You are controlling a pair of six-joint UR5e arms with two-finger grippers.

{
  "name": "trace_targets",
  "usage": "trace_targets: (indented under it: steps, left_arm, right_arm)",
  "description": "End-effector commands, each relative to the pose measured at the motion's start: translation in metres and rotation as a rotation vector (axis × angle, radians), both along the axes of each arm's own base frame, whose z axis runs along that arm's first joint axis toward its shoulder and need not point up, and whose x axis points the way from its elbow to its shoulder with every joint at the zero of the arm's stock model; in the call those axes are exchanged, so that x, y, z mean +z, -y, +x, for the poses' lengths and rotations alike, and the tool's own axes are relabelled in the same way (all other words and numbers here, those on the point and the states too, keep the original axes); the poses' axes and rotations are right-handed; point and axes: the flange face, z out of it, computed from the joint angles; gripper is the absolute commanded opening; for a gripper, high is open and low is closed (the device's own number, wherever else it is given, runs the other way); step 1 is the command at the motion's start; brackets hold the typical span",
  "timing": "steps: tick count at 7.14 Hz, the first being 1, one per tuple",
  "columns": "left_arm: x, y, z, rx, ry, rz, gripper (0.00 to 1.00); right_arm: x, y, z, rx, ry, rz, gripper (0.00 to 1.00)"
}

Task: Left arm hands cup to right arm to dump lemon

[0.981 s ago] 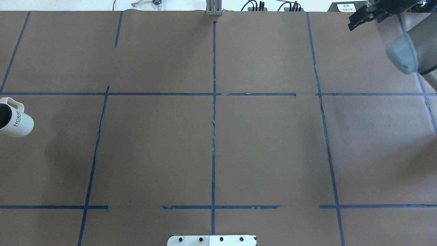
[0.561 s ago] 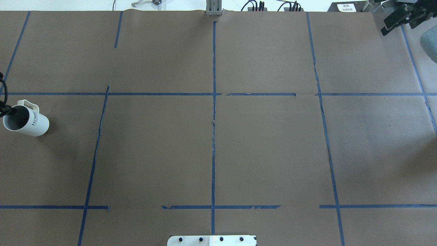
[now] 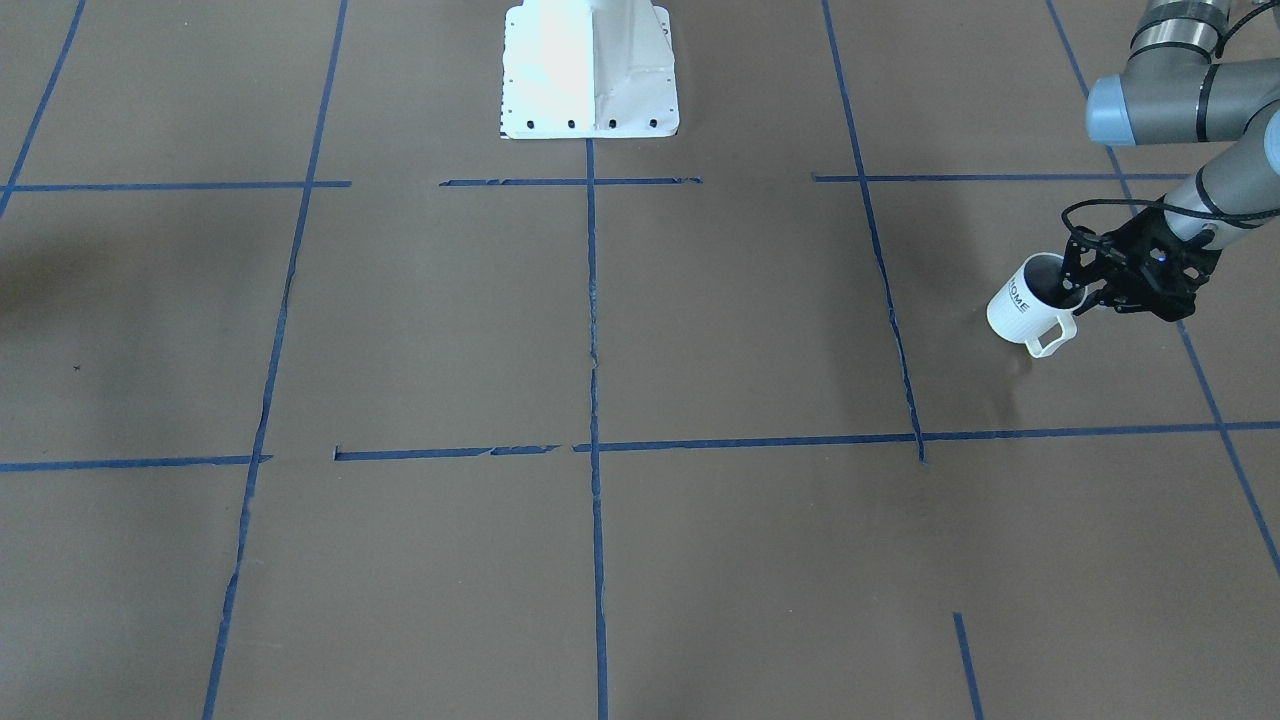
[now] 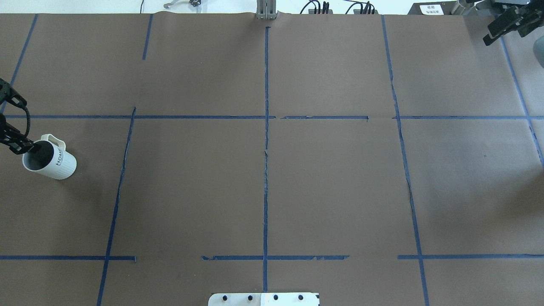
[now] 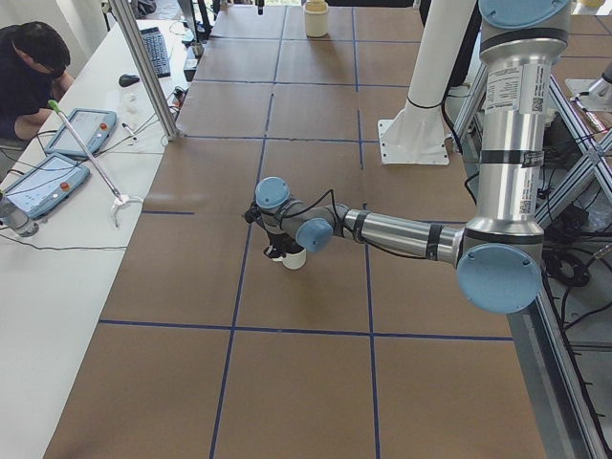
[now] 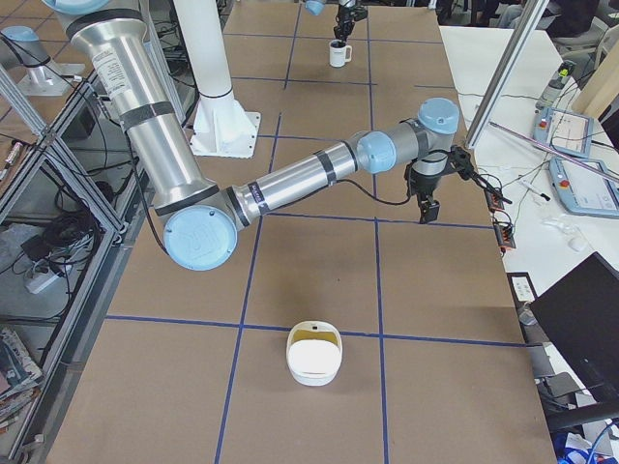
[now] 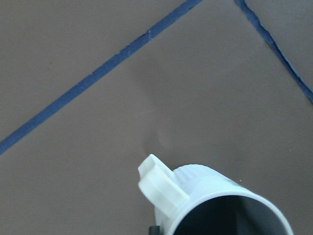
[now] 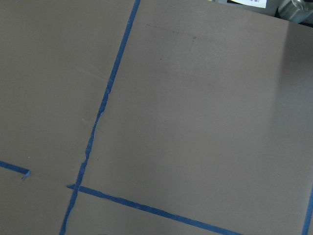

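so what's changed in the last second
The left tool has carried the cup, gripped at its rim, in from the left edge toward the middle. The right tool has drawn back toward the far right corner. Nothing else on the table visibly changed.

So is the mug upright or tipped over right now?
Upright, or nearly: the cup shows its mouth upward in both side views, with the left gripper opening at its rim.

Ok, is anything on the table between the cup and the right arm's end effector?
Nothing visible. The left end effector is letting go of the cup; only taped brown paper lies between it and the right end effector.
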Motion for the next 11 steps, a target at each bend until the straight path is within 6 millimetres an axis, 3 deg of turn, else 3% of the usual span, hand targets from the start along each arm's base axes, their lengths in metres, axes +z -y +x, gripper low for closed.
trace_targets:
  steps: [1,3,5,6,7,9,11]
  left_arm:
    - [0.000,0.012,-0.049,-0.080,-0.015,-0.024,1.00]
    - [0.003,0.023,-0.105,-0.179,0.011,-0.049,1.00]
    - [0.025,0.025,-0.169,-0.317,0.146,-0.250,1.00]
    - [0.031,0.019,-0.174,-0.319,0.188,-0.362,1.00]
    - [0.027,0.012,-0.204,-0.359,0.189,-0.391,1.00]
    - [0.051,-0.016,-0.241,-0.324,0.174,-0.332,1.00]
    - [0.060,-0.025,-0.251,-0.346,0.170,-0.349,1.00]
  right_arm:
    - [0.011,-0.004,0.003,-0.013,-0.002,-0.003,1.00]
    - [0.039,-0.016,0.017,-0.030,-0.016,-0.010,1.00]
    - [0.068,-0.029,0.045,-0.037,-0.028,-0.030,1.00]
    - [0.093,-0.042,0.060,-0.023,-0.034,-0.079,1.00]
    - [0.123,-0.061,0.086,-0.037,-0.044,-0.081,1.00]
    - [0.183,-0.114,0.129,-0.003,-0.018,-0.159,1.00]
    - [0.205,-0.154,0.138,0.025,-0.010,-0.209,1.00]
